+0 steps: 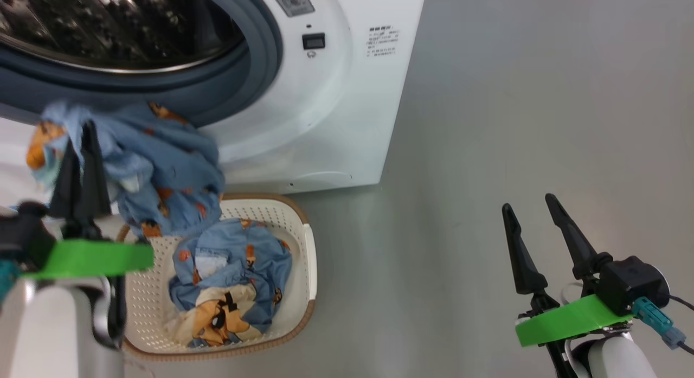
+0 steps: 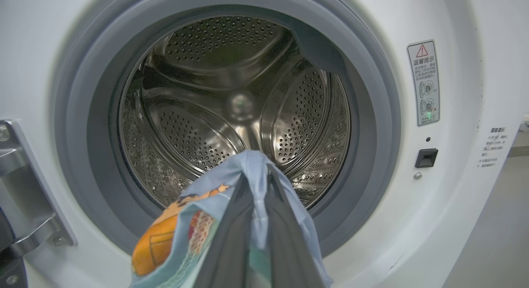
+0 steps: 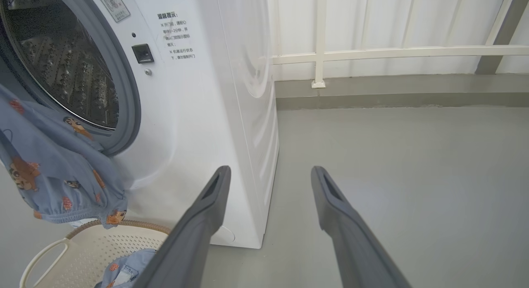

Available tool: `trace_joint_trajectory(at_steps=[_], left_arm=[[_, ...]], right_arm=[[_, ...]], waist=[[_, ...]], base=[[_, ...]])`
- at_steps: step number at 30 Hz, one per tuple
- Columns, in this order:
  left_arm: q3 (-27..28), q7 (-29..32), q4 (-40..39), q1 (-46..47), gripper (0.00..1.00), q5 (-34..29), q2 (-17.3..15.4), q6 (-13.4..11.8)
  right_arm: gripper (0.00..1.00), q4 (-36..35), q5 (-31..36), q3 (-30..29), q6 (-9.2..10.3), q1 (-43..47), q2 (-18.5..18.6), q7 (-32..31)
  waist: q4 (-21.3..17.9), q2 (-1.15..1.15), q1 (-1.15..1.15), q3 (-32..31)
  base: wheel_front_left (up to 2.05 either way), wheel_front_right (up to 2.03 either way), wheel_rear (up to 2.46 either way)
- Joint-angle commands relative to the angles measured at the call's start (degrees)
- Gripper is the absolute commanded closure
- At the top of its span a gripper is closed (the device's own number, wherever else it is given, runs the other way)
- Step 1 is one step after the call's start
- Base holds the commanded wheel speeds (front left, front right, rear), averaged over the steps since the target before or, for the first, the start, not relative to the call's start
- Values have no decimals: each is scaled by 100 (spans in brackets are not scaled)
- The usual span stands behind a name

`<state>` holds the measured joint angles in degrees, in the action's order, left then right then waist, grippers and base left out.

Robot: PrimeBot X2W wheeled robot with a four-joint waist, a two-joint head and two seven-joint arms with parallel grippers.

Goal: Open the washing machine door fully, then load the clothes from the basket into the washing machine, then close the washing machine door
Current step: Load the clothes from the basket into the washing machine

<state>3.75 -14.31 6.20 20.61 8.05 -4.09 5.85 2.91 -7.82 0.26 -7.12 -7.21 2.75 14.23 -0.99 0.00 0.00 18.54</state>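
My left gripper is shut on a blue bear-print garment that hangs from its tips above the basket, just in front of the washing machine. In the left wrist view the fingers pinch the garment before the open steel drum. More of the clothes lie in the cream basket on the floor. The door's metal hinge shows at the left; the door itself is out of view. My right gripper stands open over bare floor to the right, holding nothing.
Grey floor stretches right of the washing machine. In the right wrist view a white railing and a low kerb run along the back. The basket's rim sits at the machine's foot.
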Motion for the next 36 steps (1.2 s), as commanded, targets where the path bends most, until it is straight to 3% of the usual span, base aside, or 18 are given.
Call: trace_joint_trajectory(at_steps=[1,26,36], left_arm=[[200,-69,-49,328,100,-86,-239,48],[-77,-51,2733,3985,100,97,-852,153],[-416,542,3873,5200,100,522,-1115,162]], right_arm=[[0,-163,-70,181,-36,-135,12,45],[0,-179,-158,359,-36,-733,12,75],[0,-189,-241,488,-36,-790,12,76]], waist=[[-76,0,0,317],[-274,0,0,2112],[-507,0,0,2490]], base=[[0,0,0],[0,0,0],[0,0,0]])
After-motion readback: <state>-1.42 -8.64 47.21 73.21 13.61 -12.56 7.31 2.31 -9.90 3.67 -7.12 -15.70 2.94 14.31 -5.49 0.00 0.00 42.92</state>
